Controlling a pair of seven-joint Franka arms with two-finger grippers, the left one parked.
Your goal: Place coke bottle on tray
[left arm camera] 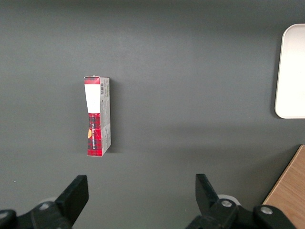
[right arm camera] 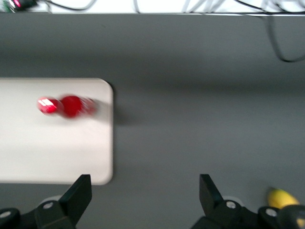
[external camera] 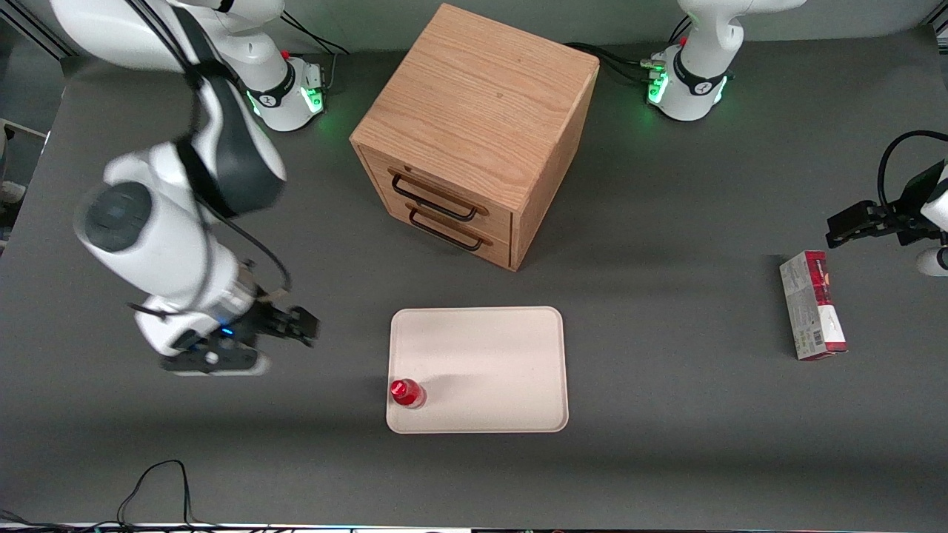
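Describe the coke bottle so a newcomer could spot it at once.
In front of the wooden drawer cabinet lies a cream tray. The coke bottle stands upright in its corner nearest the open gripper. It is small, glossy red, unlike the rectangular carton toward the parked arm's end.

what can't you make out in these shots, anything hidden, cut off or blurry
- Coke bottle: the front view looks down on its cap, hiding the label; in the right wrist view it is smeared.
- Tray: cut off by the left wrist view's edge.
- Yellow object: only partly in view beside the open hand.
- Carton: print too small to read.
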